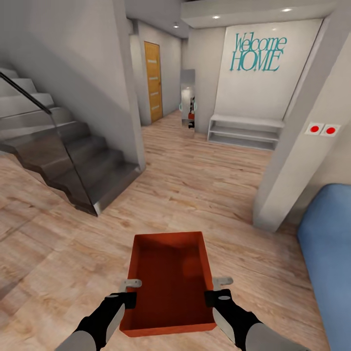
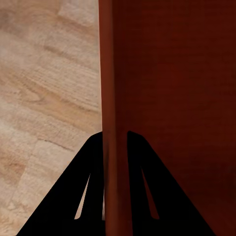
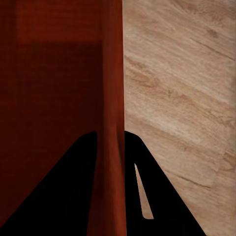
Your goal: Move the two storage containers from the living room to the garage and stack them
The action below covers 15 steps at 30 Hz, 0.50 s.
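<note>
You hold one storage container (image 1: 168, 282) at 6 o'clock above the wood-plank floor (image 1: 195, 185). Your left end effector (image 1: 130, 292) is clamped over its left wall, your right end effector (image 1: 214, 290) over its right wall. The staircase (image 1: 63, 156) lies at 10 o'clock.

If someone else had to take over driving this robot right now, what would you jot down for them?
Left gripper: shut on the left wall of the storage container.
Right gripper: shut on its right wall. Both wrist views show a wall pinched between the fingers.
The container is orange-red, empty and carried in front of the robot above the wood-plank floor, with a blue sofa at the right and stairs at the left.
Done: one container picked up.
Left: carry it to the garage, set it on the floor there, then fetch the second container and stack it on top.
</note>
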Available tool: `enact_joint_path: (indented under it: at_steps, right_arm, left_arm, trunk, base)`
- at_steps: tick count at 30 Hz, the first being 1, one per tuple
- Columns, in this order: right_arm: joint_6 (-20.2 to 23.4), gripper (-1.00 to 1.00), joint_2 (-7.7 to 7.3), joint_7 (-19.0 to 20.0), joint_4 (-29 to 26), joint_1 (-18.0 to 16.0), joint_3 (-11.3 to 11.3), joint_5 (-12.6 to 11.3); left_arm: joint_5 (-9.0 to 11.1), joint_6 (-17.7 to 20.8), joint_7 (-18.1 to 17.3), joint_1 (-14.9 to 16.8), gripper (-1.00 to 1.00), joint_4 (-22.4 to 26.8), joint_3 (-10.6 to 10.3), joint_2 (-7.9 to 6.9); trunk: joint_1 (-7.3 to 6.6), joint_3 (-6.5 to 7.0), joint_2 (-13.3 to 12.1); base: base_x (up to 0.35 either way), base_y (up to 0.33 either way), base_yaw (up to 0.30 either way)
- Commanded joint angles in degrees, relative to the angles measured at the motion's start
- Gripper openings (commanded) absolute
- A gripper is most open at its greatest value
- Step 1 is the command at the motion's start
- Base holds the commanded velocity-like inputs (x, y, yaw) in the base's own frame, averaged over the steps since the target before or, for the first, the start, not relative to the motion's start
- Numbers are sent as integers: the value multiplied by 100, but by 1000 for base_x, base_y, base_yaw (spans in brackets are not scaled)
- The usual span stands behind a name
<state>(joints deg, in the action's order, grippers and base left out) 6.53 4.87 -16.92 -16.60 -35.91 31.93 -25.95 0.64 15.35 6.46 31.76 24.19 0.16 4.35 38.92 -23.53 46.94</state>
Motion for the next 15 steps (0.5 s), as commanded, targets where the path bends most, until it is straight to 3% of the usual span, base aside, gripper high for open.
enact_joint_path:
  at_steps: [1, 15]
  right_arm:
    - [42, -100, -82, -92, 54, -4, 49, -15]
    - [42, -100, -83, -86, 55, -4, 48, -15]
  left_arm:
    - [-161, 47, 68, 2, -100, 24, 28, -4]
    - [-161, 47, 66, 3, -100, 24, 28, -4]
  trunk:
    - [4, -6, 5]
    - [4, -6, 5]
  base:
    - [323, 0, 0]
    - [323, 0, 0]
